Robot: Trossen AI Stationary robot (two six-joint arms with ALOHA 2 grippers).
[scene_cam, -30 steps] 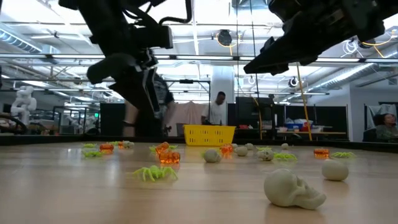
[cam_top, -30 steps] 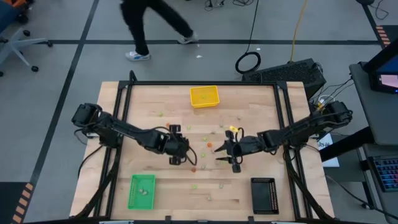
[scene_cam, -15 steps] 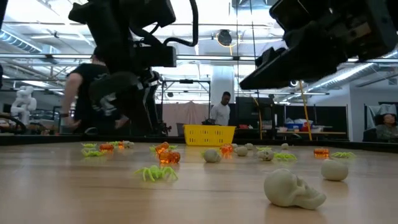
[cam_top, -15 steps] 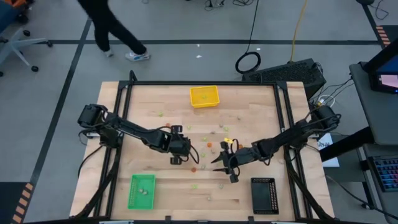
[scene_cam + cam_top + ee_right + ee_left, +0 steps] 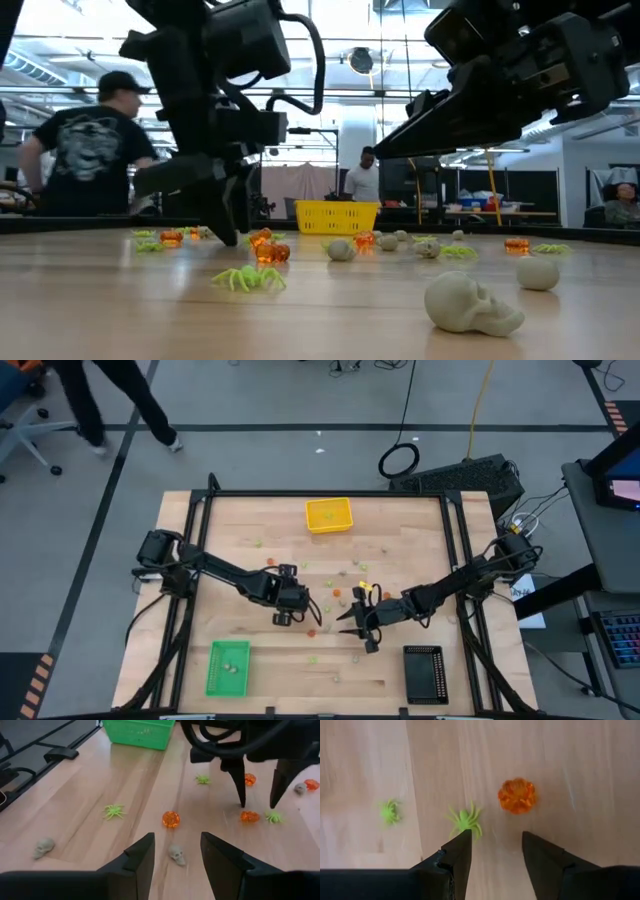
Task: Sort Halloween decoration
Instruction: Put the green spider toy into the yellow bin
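Tiny orange, light green and pale beige pieces lie scattered on the wooden table (image 5: 240, 570). My left gripper (image 5: 496, 842) is open and hangs low over the table's middle (image 5: 284, 616). An orange pumpkin (image 5: 517, 796) lies just ahead of its fingertips and a green spider (image 5: 466, 820) beside one finger. My right gripper (image 5: 177, 840) is open and held higher (image 5: 352, 630), right of the left one. It looks down on a pale skull (image 5: 176, 854), an orange pumpkin (image 5: 171, 818) and a green spider (image 5: 114, 810).
A yellow tray (image 5: 329, 515) stands at the far edge, a green tray (image 5: 228, 667) near left and a black tray (image 5: 424, 673) near right. A skull (image 5: 468, 303) and a green spider (image 5: 248, 278) lie close to the near edge. A person (image 5: 90, 150) walks behind the table.
My right gripper has moved toward the near edge and a little to the left, staying open. My left gripper has come down closer to the table over the orange and green pieces. The person beyond the far edge has walked to the left.
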